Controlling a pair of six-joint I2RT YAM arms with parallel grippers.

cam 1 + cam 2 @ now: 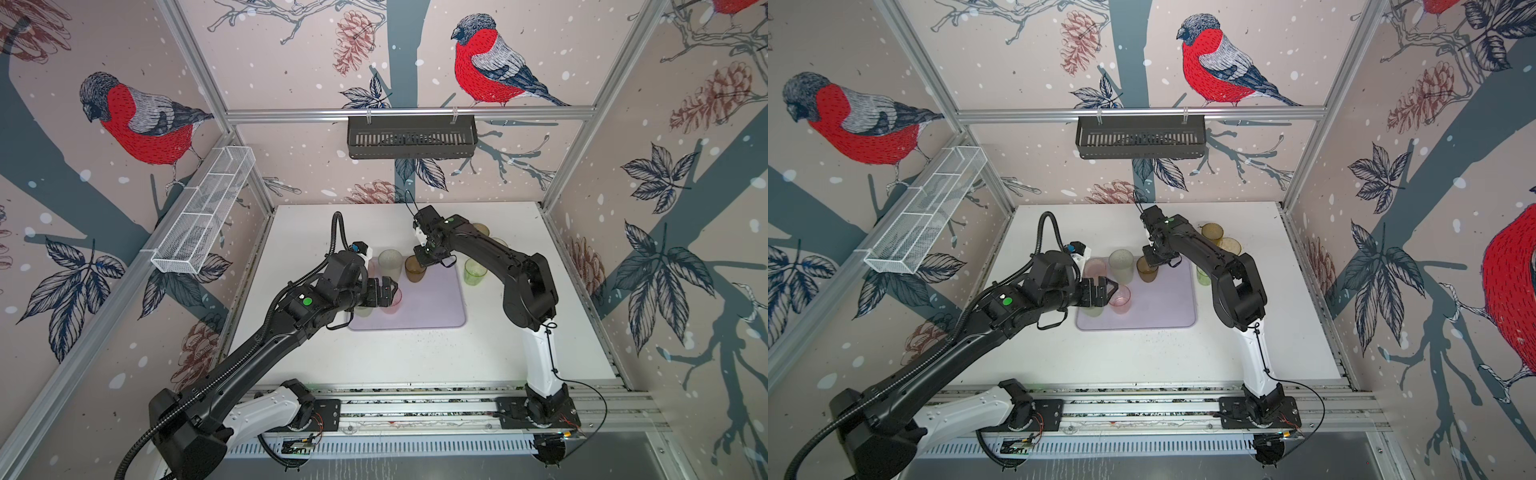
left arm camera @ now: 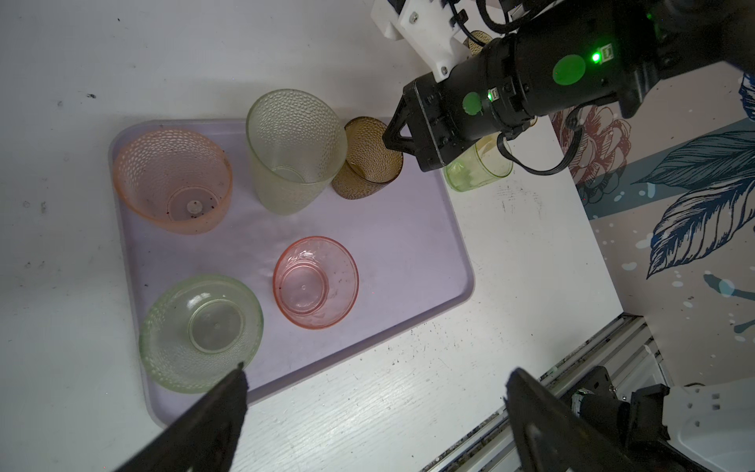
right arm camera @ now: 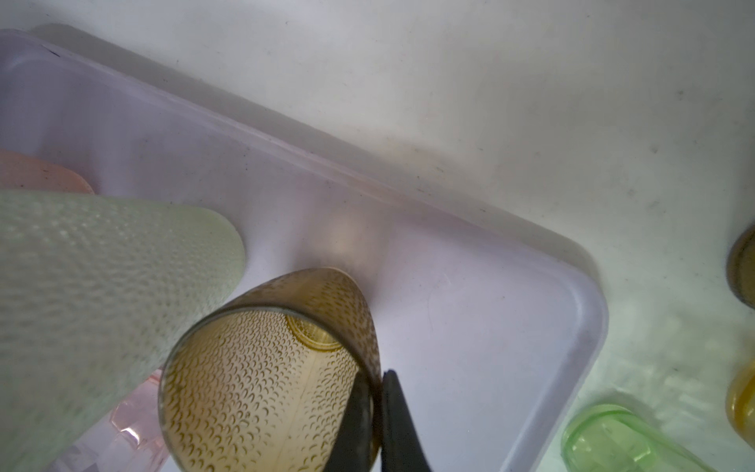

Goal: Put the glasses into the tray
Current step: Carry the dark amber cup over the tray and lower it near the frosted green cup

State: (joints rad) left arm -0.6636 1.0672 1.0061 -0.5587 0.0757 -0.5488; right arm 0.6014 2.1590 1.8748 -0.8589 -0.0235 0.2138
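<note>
Pinching (right gripper): is clamping the rim wall of the brown tumbler, one finger inside and one outside. That rim pinch is keeping the gripper body clear of the neighbours.
Brown tumbler pose: is leaning, with its base over the tray floor along the tray's upper edge in both top views. Can't tell if the base is touching down.
Neighbour: the frosted green tumbler is standing just left of it in the top views. The slot is tight, so the gripper is probably working from the open right side for that reason.
Left gripper: jaws are standing wide apart and holding nothing. It is hovering over the tray's lower-left area, above the low pale green glass and the low pink glass.
Tray load: four are sitting upright inside, those two plus the tall pink tumbler and the frosted green one. They are filling the left side and upper edge, leaving the lower right bare.
Outside: the bright green tumbler is sitting on the worktop just right of the tray. Two yellow-amber ones are sitting further to the upper right, partly behind the right arm.
Progress (judgement): the fifth of eight is going in and three are waiting.
Risk: letting go while it is leaning is risking a tip into the frosted green one.
</note>
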